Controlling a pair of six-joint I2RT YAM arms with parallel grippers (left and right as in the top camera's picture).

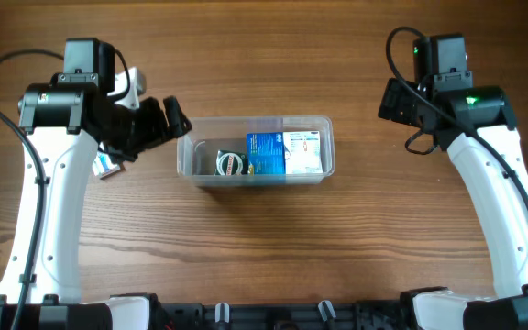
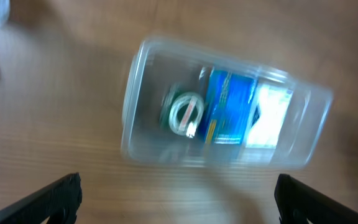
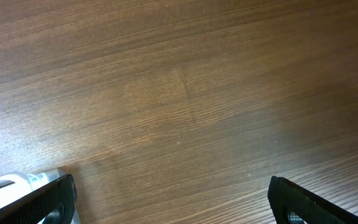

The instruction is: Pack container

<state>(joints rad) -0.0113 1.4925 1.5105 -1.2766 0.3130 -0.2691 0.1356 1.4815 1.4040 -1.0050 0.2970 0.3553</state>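
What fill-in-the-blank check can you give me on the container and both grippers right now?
1. In the container, the blue box lies between the tape roll and a ____ box.
2. The left gripper is ____, with nothing between its fingers.
3. The arm that is nearer the container is the ____ one.
4. The right gripper is open and holds ____.

Missing words: white; open; left; nothing
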